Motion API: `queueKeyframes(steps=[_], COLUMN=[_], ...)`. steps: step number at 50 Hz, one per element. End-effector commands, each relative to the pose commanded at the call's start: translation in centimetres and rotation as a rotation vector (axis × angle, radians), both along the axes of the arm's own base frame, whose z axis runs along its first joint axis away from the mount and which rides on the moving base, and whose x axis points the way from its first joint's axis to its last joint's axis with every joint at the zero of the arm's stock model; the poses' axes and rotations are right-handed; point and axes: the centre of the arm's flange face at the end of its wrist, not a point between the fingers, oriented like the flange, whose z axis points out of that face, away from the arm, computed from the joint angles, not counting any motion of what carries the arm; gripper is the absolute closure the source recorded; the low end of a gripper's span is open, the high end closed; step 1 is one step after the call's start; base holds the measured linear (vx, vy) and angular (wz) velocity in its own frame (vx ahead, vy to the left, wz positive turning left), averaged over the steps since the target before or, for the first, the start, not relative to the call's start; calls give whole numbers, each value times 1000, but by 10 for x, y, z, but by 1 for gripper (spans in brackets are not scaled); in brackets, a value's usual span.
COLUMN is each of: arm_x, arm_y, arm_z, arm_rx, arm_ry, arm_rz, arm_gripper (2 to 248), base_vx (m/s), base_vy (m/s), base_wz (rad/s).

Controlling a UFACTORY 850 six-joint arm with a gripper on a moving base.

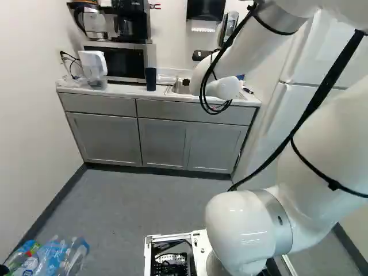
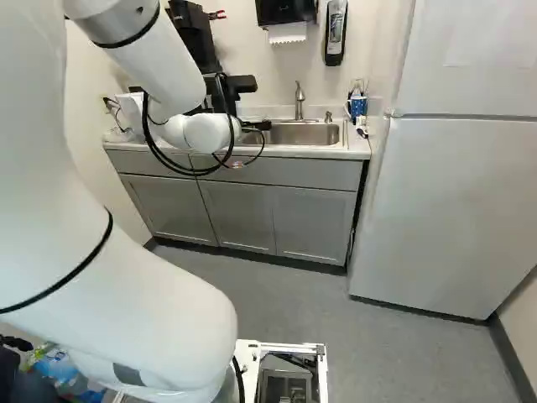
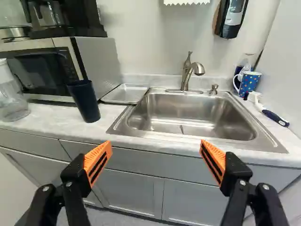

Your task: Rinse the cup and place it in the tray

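Note:
A black part of the gripper [image 2: 243, 84] shows beyond the white wrist in the right base view. In the wrist view the gripper [image 3: 155, 155] is wide open before the counter front, nothing between its orange pads. The dark blue cup [image 3: 84, 101] stands upright on the counter, close to the microwave's front corner; it also shows as a dark cup [image 1: 150, 79] in the left base view. Between microwave and sink lies the shallow metal tray [image 3: 126, 93], with nothing visible on it. Past the fingertips is the steel sink [image 3: 188, 115] with its faucet [image 3: 188, 73].
The microwave [image 3: 66, 63] carries a coffee maker. A clear pitcher [image 3: 11, 96] stands beside it. Beyond the sink's other side are a patterned mug [image 3: 249, 84] and a brush [image 3: 273, 115]. The fridge [image 2: 453, 210] stands beside the counter; bottles [image 1: 52, 256] lie near the base.

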Motion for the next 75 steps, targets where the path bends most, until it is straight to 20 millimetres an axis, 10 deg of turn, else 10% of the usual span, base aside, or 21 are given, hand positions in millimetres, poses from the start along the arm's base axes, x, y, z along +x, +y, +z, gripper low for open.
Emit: queueKeyframes(steps=[75], arm_x=[40], arm_y=[0], arm_z=[68], arm_rx=[0], arm_ry=[1], arm_rz=[0], arm_gripper=[3], base_vx=[0], base_vy=[0], base_wz=[0])
